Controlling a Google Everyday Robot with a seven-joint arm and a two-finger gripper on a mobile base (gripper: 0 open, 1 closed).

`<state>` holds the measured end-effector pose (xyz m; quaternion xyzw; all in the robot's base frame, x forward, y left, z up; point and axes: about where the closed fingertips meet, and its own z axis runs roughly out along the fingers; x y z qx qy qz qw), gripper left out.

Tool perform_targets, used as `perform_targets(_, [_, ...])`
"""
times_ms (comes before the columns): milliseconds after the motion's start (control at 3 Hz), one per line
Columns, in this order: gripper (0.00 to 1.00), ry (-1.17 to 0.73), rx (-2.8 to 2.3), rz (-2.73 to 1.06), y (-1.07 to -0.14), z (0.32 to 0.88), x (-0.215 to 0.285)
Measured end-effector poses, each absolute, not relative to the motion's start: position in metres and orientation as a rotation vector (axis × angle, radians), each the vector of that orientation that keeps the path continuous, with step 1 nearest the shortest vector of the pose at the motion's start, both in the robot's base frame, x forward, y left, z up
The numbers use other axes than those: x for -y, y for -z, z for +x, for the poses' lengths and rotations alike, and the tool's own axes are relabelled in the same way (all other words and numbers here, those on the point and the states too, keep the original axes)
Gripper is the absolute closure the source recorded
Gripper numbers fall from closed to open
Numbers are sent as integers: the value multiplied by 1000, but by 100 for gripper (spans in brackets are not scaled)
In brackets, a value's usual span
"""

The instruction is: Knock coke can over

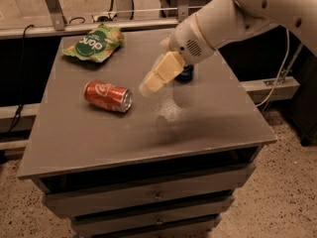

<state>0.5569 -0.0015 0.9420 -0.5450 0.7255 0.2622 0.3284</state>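
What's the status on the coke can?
Gripper above the table, right of the coke can, not touching. Coke can down on its side. Nothing between them; chip bag back left, dark can further back, partly hidden.

A red-orange coke can [106,96] lies on its side on the left half of a grey counter [208,128], with its white script lettering showing along the curved body. The can's long axis runs roughly left to right and angles slightly toward the counter's front edge at the right end. There the silver top faces the middle of the counter, while the base points toward the left edge. The can rests with its full length on the surface, well inside the counter's edges. The gripper [148,87] hangs just to the right of the silver top, near it but not touching.
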Motion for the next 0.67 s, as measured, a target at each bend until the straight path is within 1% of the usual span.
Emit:
perform_targets(333, [0, -616, -1878, -1362, -959, 557, 69])
perform_targets(667, [0, -598, -1873, -1354, -963, 557, 79])
